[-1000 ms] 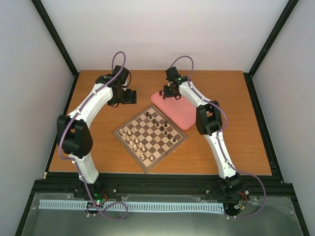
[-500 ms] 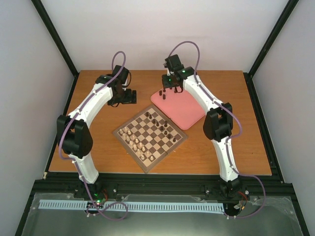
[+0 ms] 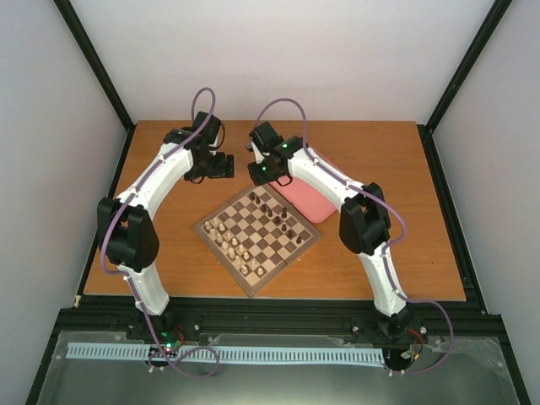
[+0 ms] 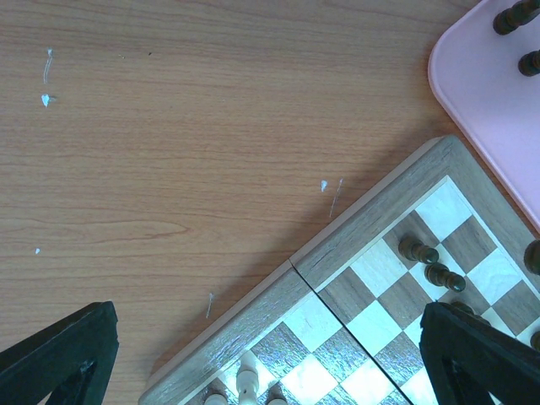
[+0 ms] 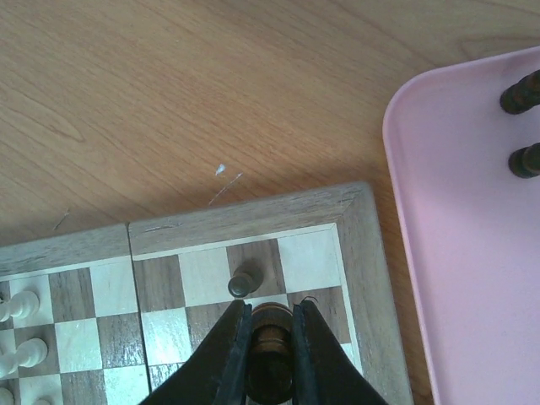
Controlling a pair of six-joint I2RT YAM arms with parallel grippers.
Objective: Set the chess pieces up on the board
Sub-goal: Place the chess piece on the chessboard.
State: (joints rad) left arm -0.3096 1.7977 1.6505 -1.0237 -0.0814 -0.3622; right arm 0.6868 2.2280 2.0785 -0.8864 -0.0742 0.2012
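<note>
Standing on the board are pale pieces along its near-left side and dark pieces along the far-right. Over its far corner the right gripper grips one dark piece beside another standing there; the left gripper hangs spread wide nearby above the table, and two more dark pieces stand on the pink tray
</note>
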